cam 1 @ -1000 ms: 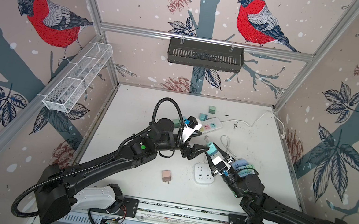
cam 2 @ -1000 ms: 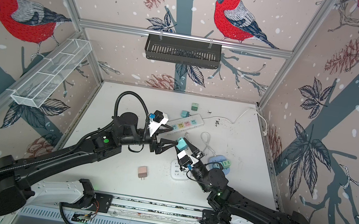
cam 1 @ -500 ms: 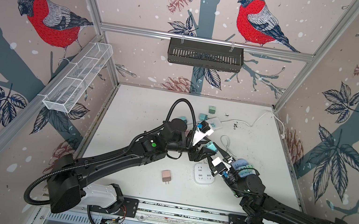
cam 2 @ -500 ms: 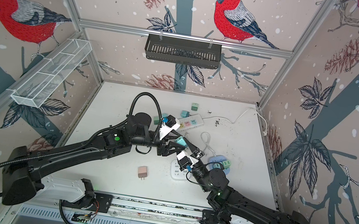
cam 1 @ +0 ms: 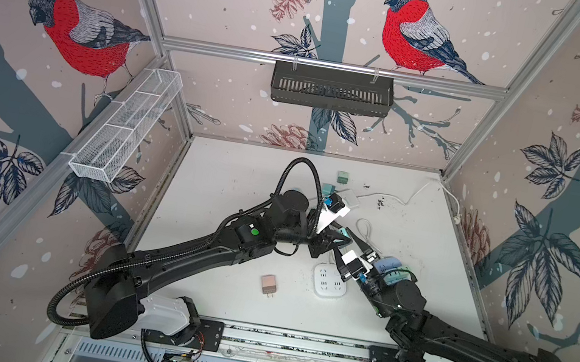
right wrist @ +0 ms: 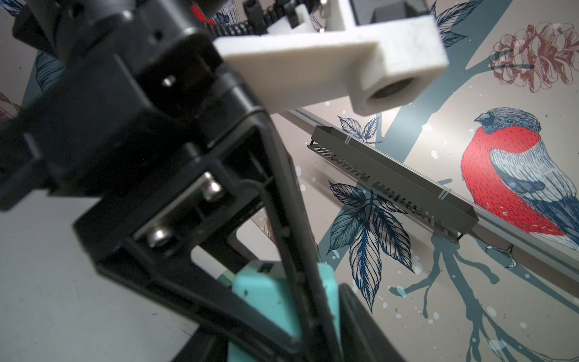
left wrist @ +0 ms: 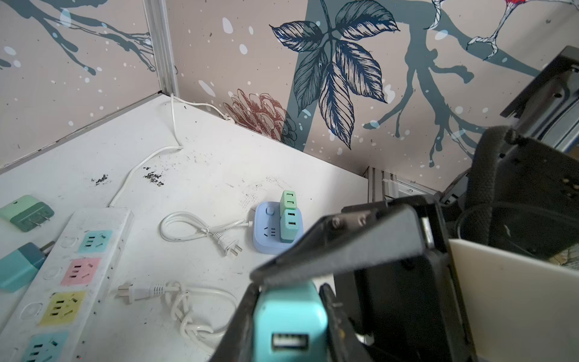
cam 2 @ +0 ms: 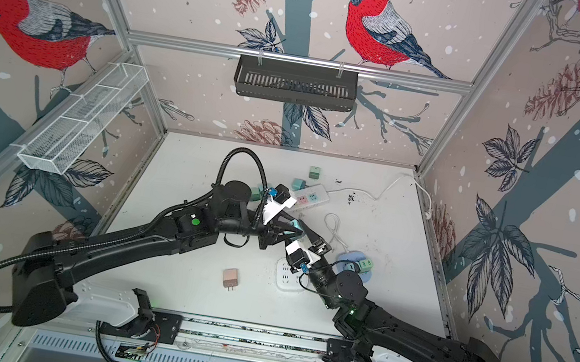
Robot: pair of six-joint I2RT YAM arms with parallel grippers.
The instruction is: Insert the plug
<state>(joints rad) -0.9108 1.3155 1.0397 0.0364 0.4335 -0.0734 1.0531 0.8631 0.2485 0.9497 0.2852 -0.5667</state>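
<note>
While the left claw [left wrist: 289,313] clamps the teal plug [left wrist: 291,326] midair, at twelve o'clock from the white socket [cam 1: 330,282], the right claw [right wrist: 279,332], grip unclear, should withdraw straight without twisting it.

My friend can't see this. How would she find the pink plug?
Find the front edge of the white table. Just left of the square white socket lies the pink plug, all alone. No other plug here is pink.

White wire basket [cam 1: 126,123] on left wall, black slotted rack [cam 1: 331,89] hung on back rail, bullfinch wallpaper [cam 1: 82,31], dark debris [cam 1: 380,203] on bench [cam 1: 232,180].
</note>
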